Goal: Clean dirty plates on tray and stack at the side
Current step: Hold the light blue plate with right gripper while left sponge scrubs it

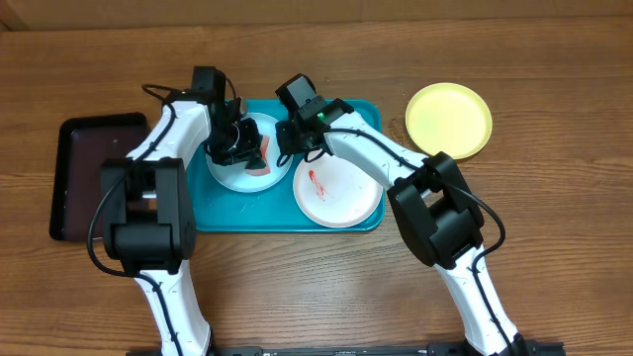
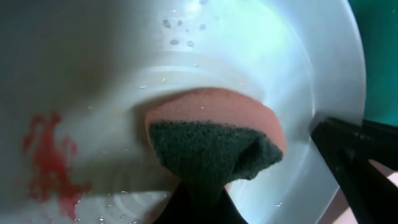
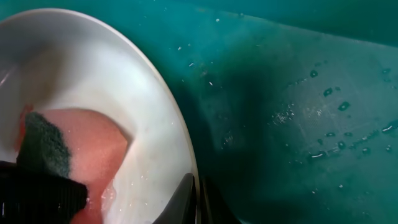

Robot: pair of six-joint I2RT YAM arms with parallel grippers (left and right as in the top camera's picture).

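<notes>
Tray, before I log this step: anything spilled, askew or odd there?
Nothing askew or damaged. Red smears mark both white plates, including the one under the sponge, and water droplets speckle the tray. The yellow plate sits off the tray, on the table.

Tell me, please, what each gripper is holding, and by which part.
The left gripper pinches the sponge by its green scouring end. The right gripper appears to clamp the rim of the plate the sponge rests on.
</notes>
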